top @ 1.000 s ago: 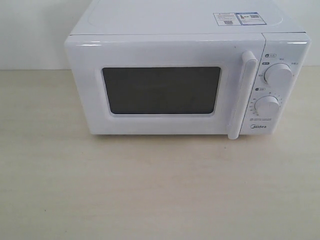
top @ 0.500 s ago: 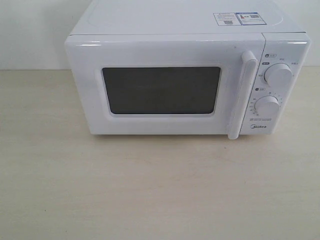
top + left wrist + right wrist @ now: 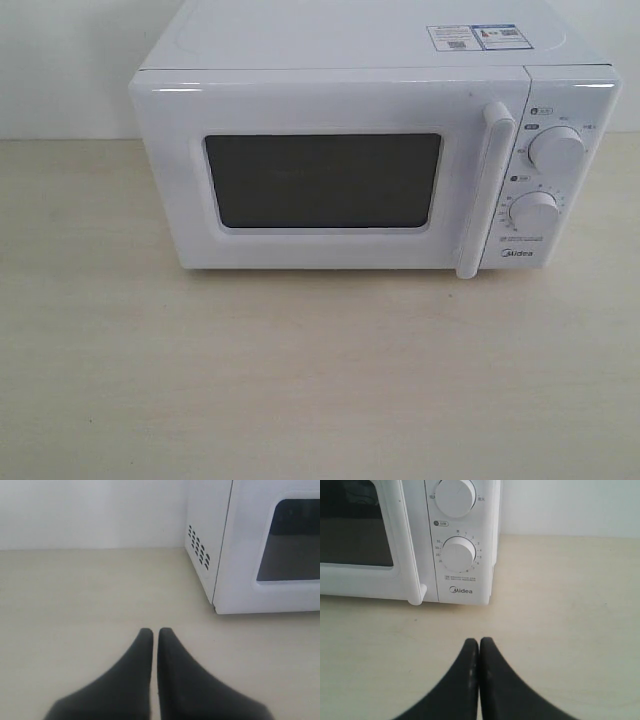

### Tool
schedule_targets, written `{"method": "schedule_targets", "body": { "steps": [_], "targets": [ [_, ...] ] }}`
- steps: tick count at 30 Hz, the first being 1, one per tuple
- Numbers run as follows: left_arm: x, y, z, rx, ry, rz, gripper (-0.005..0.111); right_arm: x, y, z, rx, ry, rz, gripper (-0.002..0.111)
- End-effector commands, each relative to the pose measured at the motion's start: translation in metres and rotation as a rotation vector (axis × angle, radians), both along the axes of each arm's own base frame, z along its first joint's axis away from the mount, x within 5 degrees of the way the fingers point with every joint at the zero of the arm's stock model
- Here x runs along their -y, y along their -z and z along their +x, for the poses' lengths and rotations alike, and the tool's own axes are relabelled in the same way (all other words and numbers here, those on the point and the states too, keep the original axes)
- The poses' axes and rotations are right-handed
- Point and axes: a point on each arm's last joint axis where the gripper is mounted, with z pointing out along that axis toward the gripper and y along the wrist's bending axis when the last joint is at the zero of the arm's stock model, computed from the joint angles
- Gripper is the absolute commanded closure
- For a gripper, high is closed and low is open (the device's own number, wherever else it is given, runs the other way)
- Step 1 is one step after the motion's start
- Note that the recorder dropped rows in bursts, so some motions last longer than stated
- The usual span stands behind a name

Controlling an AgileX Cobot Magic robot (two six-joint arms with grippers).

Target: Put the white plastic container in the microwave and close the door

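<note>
Pale table (image 3: 300, 400), white microwave (image 3: 340, 40), door (image 3: 320, 100) closed, Midea logo (image 3: 517, 254) below dials (image 3: 535, 212)

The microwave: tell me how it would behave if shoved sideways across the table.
The microwave looks rigid and boxy, sitting flat on the table, so it would probably slide or resist rather than tip. Its bulk suggests it is heavy to shift. The glossy white casing looks slippery; the door handle likely offers the surest purchase.
</note>
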Motion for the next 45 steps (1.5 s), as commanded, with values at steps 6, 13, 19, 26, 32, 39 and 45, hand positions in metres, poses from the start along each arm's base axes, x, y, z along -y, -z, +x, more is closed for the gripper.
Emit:
{"method": "schedule_targets", "body": {
  "steps": [6, 13, 19, 26, 32, 39, 45],
  "targets": [
    [-0.0006, 0.0012, 0.0000, -0.002, -0.008, 0.006, 0.102, 0.0004, -0.0010, -0.0002, 0.011, 0.003, -0.007, 0.109],
    [-0.0006, 0.0012, 0.0000, -0.002, -0.008, 0.006, 0.102, 0.0004, -0.0010, -0.0002, 0.011, 0.003, -0.007, 0.109],
    [-0.0006, 0.0012, 0.0000, -0.002, -0.008, 0.006, 0.102, 0.0004, -0.0010, -0.0002, 0.011, 0.003, -0.007, 0.109],
    [-0.0006, 0.0012, 0.0000, -0.002, -0.008, 0.006, 0.102, 0.0004, -0.0010, -0.0002, 0.011, 0.003, -0.007, 0.109],
    [-0.0023, 0.0013, 0.0001, 0.002, -0.014, 0.066, 0.102, 0.0004, -0.0010, -0.0002, 0.011, 0.003, -0.007, 0.109],
    [-0.0023, 0.0013, 0.0001, 0.002, -0.014, 0.072, 0.102, 0.0004, -0.0010, -0.0002, 0.011, 0.003, -0.007, 0.109],
    [-0.0023, 0.0013, 0.0001, 0.002, -0.014, 0.072, 0.102, 0.0004, -0.0010, -0.0002, 0.011, 0.003, -0.007, 0.109]
  ]
}}
